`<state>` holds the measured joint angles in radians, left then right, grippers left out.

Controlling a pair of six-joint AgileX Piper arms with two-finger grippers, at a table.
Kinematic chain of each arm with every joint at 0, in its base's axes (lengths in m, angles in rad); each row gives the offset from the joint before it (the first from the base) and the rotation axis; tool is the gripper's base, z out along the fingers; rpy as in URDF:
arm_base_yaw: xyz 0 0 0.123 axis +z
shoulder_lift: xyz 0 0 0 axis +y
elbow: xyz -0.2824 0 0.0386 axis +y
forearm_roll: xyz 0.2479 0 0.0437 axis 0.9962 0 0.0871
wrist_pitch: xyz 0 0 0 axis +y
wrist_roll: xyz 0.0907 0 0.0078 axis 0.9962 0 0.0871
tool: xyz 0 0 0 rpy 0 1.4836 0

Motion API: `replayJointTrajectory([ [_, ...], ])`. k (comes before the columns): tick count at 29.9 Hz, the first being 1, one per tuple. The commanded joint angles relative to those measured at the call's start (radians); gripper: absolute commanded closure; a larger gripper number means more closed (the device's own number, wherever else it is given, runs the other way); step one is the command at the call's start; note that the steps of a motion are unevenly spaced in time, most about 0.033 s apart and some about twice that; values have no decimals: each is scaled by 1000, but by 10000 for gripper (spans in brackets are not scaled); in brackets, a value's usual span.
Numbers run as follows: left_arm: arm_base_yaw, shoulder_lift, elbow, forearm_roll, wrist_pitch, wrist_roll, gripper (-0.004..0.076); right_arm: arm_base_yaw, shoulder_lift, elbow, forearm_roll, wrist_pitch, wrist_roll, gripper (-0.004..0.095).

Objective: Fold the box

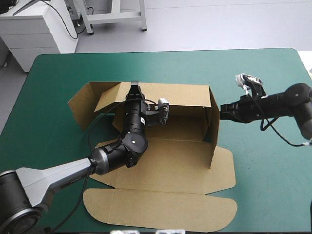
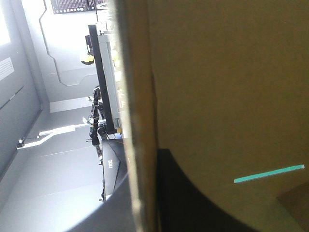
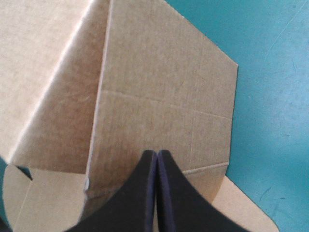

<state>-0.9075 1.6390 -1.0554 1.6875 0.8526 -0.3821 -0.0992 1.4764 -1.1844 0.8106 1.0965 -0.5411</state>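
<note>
The brown box (image 1: 165,165) lies mid-table with its back wall (image 1: 180,95) and right wall (image 1: 213,126) raised, and its lid (image 1: 161,207) flat toward the front edge. My left gripper (image 1: 135,88) reaches over the base to the back wall's top edge. In the left wrist view, the board's edge (image 2: 142,121) runs between the fingers, one black finger (image 2: 193,203) showing on the inner face, so the left gripper (image 2: 154,159) is shut on the box. My right gripper (image 1: 222,111) is shut, its tip (image 3: 157,153) against the outside of the right wall (image 3: 159,96).
A side flap (image 1: 84,101) stands out at an angle at the box's left end. A rounded tab (image 1: 225,168) lies flat under the right wall. The teal-green cover (image 1: 263,185) surrounds the box; the lid's front rim lies near the table's front edge.
</note>
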Motion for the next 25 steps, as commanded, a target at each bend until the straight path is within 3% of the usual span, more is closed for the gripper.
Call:
replayJointTrajectory([
  [1,1,-43,-28,56,19,-9,725,17,-121,103,74,-128,-95,926],
  [11,1,-43,-28,56,21,-11,726,109,-192,321,227,-328,-440,926],
  [22,1,-43,-28,56,23,-11,726,117,-186,324,235,-368,-587,923],
  [25,1,-43,-28,56,23,-11,726,117,-186,320,235,-365,-647,873],
])
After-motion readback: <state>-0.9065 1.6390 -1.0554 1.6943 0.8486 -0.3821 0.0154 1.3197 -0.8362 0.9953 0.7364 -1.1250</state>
